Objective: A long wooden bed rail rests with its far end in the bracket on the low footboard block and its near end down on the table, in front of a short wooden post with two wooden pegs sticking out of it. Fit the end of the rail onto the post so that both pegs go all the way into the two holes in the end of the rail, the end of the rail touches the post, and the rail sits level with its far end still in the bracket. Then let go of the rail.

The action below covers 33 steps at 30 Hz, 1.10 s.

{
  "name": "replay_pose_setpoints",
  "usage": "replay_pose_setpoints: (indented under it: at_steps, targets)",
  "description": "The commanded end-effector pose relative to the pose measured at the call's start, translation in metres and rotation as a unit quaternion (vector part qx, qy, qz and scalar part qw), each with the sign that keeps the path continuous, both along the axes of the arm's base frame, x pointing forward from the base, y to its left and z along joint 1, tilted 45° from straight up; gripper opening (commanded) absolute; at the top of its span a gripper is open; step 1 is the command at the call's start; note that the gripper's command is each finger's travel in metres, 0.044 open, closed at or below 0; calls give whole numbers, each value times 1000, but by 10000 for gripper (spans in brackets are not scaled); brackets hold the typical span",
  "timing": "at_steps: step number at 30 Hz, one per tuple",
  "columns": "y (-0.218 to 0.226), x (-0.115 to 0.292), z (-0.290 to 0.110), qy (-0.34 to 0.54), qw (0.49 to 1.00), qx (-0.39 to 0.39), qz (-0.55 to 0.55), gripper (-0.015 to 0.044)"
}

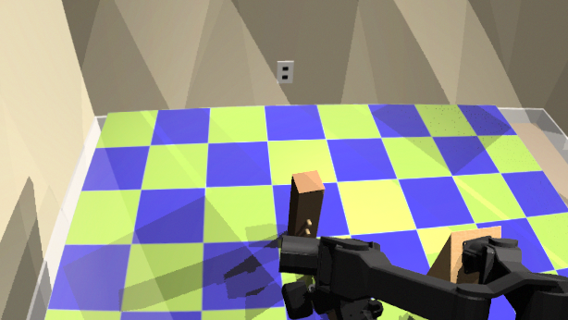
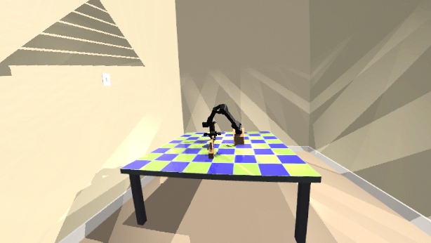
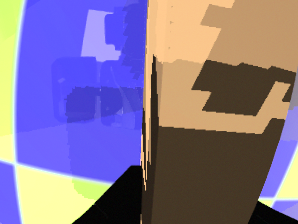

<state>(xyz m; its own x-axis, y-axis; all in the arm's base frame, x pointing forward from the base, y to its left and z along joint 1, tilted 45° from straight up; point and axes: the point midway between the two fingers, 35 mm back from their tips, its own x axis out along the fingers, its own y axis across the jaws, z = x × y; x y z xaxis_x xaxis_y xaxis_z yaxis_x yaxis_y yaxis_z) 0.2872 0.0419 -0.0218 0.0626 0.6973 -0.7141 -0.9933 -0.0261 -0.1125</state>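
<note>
The wooden post (image 1: 305, 203) stands upright left of the arm in the top view. Its two short pegs (image 1: 308, 224) show bare, just above the arm's black wrist. The long rail (image 2: 211, 144) (image 3: 210, 165) runs from my gripper toward the low footboard block (image 2: 210, 155) at the front in the exterior view. My gripper (image 2: 213, 135) (image 3: 164, 175) is shut on the rail, its fingers on both sides of it in the wrist view. The rail's end by the post is hidden by the arm; its height and the hole positions cannot be told. The bracket is too small to judge.
A wooden pedestal (image 1: 455, 250) (image 2: 239, 139) under the arm's base stands to the right of the post. The black arm (image 1: 407, 277) (image 2: 229, 116) reaches left from it across the checkered table (image 1: 171, 213) (image 2: 274, 170). Walls stand behind and at the left.
</note>
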Motion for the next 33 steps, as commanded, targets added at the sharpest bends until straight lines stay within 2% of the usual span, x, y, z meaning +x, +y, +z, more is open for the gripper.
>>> replay_pose_setpoints:
  at_steps: [1, 33]
  targets:
    - [-3, 3, 4, -5, 1000, 3, -3, 0]
    - [-15, 4, 16, -5, 1000, 3, -3, 0]
